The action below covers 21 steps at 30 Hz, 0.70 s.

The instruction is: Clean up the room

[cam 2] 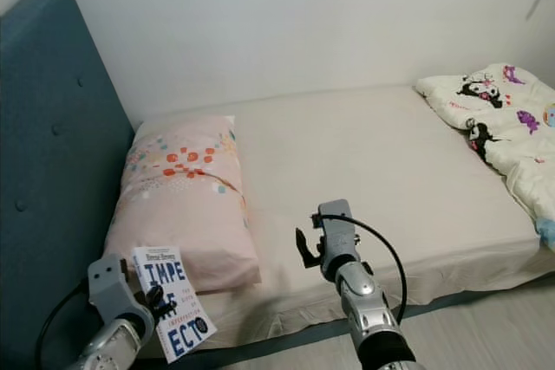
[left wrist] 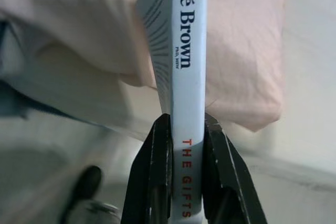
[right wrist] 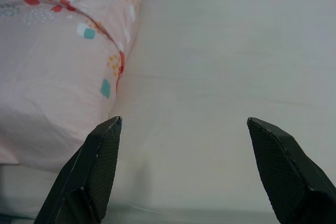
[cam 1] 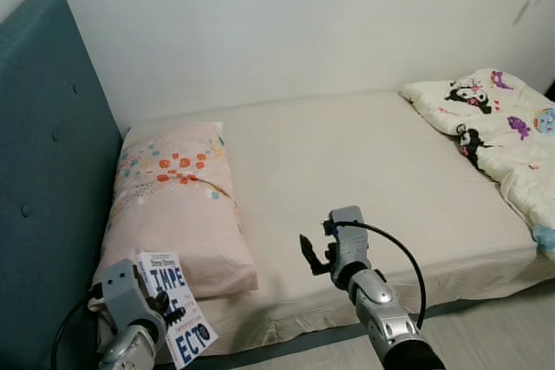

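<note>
One book point(cam 1: 178, 308) is clamped by its spine in our left gripper point(left wrist: 186, 169), just beside the pink pillow point(cam 1: 178, 205) at the bed point(cam 1: 364, 171) edge. Our right gripper point(right wrist: 184, 166) hovers spread and empty. The crumpled blanket point(cam 1: 503, 127) remains.

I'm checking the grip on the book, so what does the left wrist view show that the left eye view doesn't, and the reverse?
Left wrist view alone: the book's white spine with its lettering, clamped between the left pincer's two black fingers.

Left eye view alone: the book's front cover, the teal headboard, the cartoon-print blanket at the far end of the bed, and the right pincer open above the mattress.

Both: the book held by the left pincer beside the pink pillow, at the mattress edge.
</note>
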Motion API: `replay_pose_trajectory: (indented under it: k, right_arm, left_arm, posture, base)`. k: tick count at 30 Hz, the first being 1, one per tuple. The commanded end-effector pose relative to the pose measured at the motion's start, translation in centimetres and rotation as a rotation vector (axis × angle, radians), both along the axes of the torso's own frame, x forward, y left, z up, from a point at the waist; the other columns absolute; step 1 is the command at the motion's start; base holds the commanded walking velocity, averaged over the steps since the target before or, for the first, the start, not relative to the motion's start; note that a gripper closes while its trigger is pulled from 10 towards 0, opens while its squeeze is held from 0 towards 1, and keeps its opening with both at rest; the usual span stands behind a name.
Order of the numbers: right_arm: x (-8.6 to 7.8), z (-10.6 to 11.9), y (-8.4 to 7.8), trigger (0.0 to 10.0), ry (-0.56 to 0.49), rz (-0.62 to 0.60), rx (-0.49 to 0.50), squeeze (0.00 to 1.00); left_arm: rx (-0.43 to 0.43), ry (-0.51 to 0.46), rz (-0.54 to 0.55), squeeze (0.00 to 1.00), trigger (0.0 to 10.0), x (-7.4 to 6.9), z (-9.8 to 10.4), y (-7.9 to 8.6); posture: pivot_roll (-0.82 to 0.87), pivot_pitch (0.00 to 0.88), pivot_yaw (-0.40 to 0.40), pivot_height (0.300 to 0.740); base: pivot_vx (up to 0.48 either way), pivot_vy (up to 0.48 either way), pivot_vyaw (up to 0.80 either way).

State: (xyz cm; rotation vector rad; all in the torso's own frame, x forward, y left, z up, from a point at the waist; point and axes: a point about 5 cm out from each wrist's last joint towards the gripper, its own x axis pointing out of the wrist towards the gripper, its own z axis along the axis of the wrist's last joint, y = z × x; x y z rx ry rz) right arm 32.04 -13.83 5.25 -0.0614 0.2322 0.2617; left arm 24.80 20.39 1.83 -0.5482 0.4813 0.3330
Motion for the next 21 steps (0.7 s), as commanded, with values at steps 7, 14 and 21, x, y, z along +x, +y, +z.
replay_pose_trajectory:
  k: [7,14,21]
  right_arm:
    - [-0.1,-0.3,0.5,10.0,0.041,0.023,0.021,0.00]
    - [-0.1,-0.3,0.7,10.0,0.053,0.037,0.033,0.00]
    - [-0.5,-0.6,1.7,10.0,0.079,0.155,0.040,0.00]
  left_arm:
    - [-0.245,-0.002,0.298,0.00,10.0,-0.3,-0.2,1.2]
    - [-0.433,0.055,0.507,0.00,10.0,-1.3,-1.4,1.1]
    - [-0.318,-0.072,0.251,0.00,10.0,-0.4,0.5,0.5]
  posture:
    - [0.02,0.131,-0.034,0.740]
    - [0.02,0.124,-0.036,0.740]
    - [0.02,0.120,-0.035,0.740]
  base:
    - [0.000,0.000,0.00]
    - [0.000,0.000,0.00]
    - [0.000,0.000,0.00]
